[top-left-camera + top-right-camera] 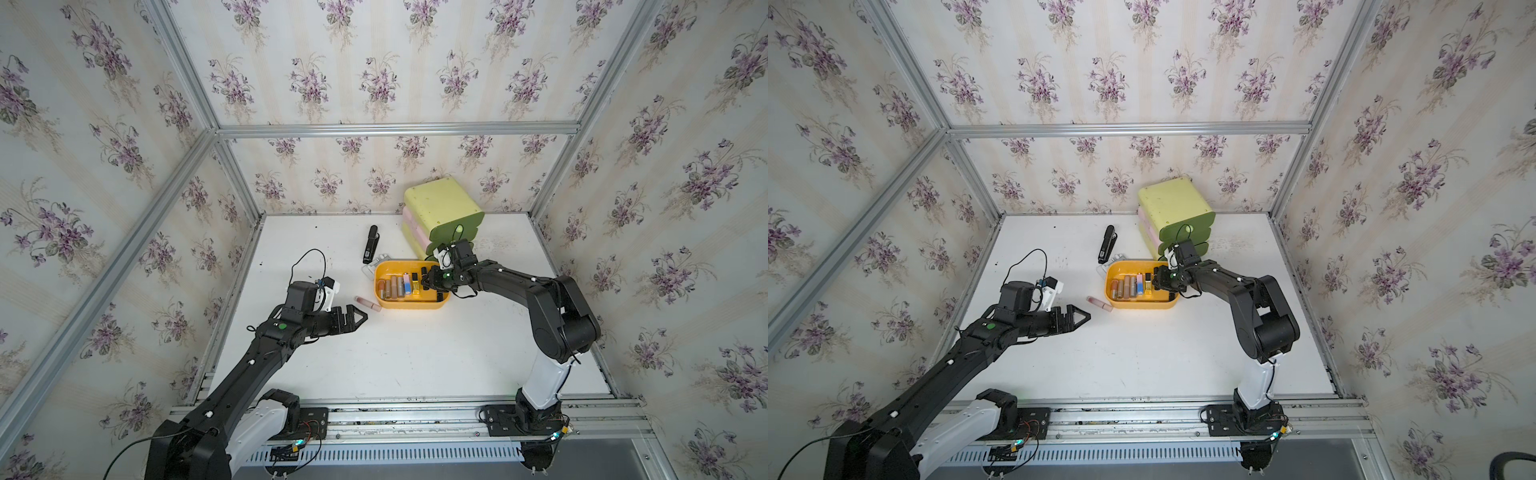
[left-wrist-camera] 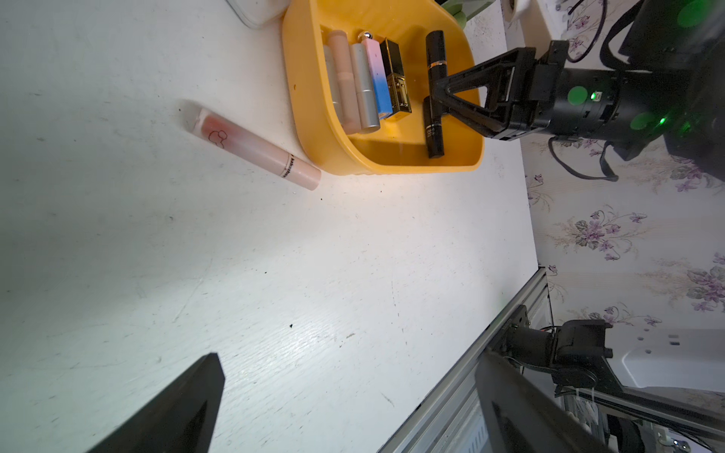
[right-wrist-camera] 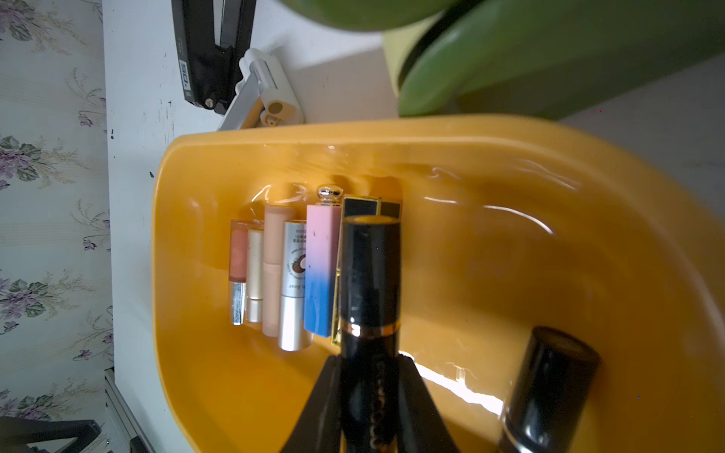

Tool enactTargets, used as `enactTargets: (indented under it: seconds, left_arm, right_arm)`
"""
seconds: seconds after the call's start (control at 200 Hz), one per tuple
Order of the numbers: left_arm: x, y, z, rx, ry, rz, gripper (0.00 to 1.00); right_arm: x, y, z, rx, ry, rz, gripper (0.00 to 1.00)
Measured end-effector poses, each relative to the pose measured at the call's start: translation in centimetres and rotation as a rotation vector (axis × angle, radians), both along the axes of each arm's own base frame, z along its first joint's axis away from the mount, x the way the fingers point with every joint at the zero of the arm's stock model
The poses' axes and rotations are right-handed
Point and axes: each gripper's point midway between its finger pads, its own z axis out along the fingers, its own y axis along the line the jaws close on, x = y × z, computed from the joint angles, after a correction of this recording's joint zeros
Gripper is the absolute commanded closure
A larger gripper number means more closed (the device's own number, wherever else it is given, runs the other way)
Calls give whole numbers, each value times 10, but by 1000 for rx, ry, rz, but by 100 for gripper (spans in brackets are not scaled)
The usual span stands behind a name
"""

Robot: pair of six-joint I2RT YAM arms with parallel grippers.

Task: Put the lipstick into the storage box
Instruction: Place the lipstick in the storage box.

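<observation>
The orange-yellow storage box [image 1: 409, 306] [image 1: 1142, 306] stands mid-table with several lipsticks [image 3: 292, 274] lined up inside. My right gripper [image 1: 426, 280] [image 3: 370, 364] hangs over the box's right part, shut on a black lipstick with a gold band [image 3: 370, 274] [image 2: 436, 51]. A second black tube [image 3: 549, 388] lies in the box beside it. On the table just left of the box lies a pink lipstick tube [image 1: 368, 304] [image 1: 1099, 304] [image 2: 255, 149]. A short way from the pink tube's near end, my left gripper [image 1: 361, 318] [image 2: 349, 361] is open and empty.
A pale yellow-green drawer unit [image 1: 442, 208] stands right behind the box. A black stapler [image 1: 370, 245] and a small white object [image 1: 372, 266] lie behind the box's left end. Metal frame rails [image 1: 415, 405] border the table.
</observation>
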Motion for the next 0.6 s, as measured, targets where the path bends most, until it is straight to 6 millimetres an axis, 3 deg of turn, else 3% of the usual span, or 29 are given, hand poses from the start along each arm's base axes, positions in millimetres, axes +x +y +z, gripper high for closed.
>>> enactTargets:
  seconds: [0.599]
  left_arm:
    - [-2, 2, -5, 9, 0, 0, 0]
  right_arm:
    - [0, 0, -14, -13, 28, 0, 69]
